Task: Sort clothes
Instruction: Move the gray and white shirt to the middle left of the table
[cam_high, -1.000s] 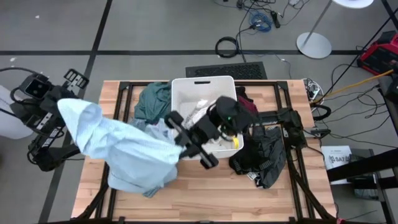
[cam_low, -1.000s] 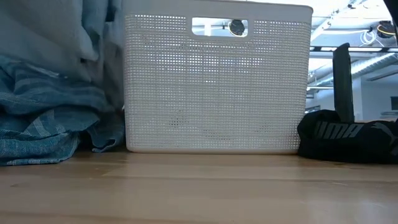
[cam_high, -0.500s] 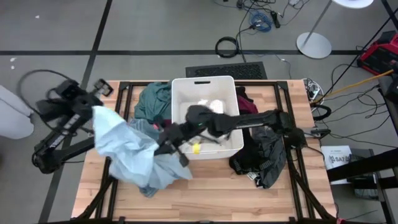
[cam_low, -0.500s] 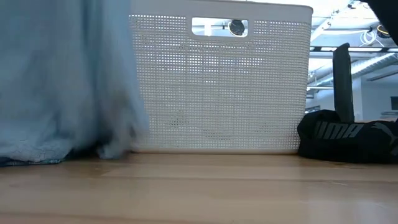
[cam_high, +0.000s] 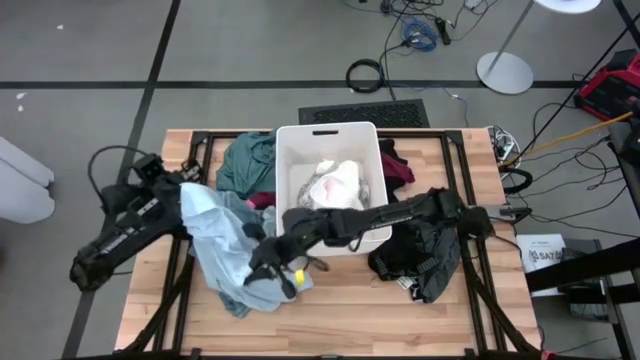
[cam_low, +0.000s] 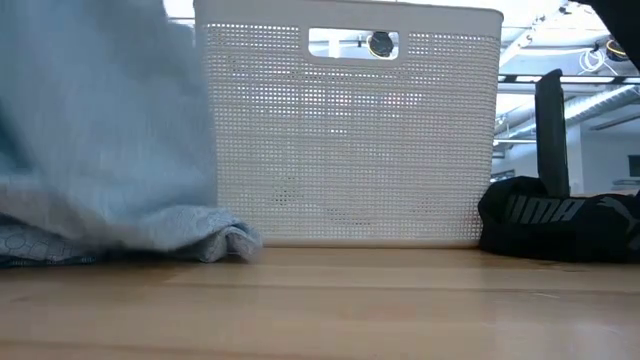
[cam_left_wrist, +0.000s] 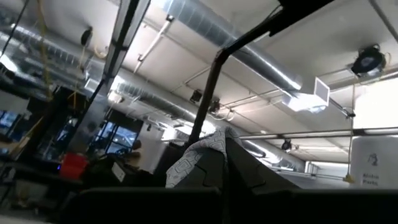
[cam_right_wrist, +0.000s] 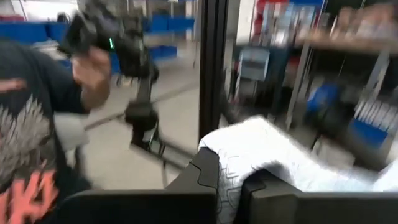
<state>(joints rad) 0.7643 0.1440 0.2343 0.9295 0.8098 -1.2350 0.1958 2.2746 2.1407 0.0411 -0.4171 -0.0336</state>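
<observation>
At the near left of the desk (cam_high: 400, 320), pinching the light blue garment (cam_high: 222, 240) with the right end effector (cam_high: 268, 266), clamped tight on the cloth's near fold, reaching in high from the right past the front of the bin. Draping the garment's hem onto the wood in a soft heap, seen from the low view as a blue curtain (cam_low: 100, 150) covering the left side. Gripping the same garment a little farther back and to the left with the left end effector (cam_high: 183, 196), likewise clamped on the fabric, with pale patterned cloth (cam_left_wrist: 198, 155) showing between its closed fingers in the left wrist view.

To the near right, lying crumpled beside the bin, a black garment (cam_high: 425, 252) with white lettering (cam_low: 555, 215).

At mid-desk, standing upright, the white perforated bin (cam_high: 288, 160), holding a white-grey garment (cam_high: 335, 182).

Farther back, bunching against the bin's left wall, a teal garment (cam_high: 245, 160); against its right wall, a dark red garment (cam_high: 398, 165).

Beyond the desk, in the right wrist view, showing a person in a dark printed shirt (cam_right_wrist: 25, 124).
</observation>
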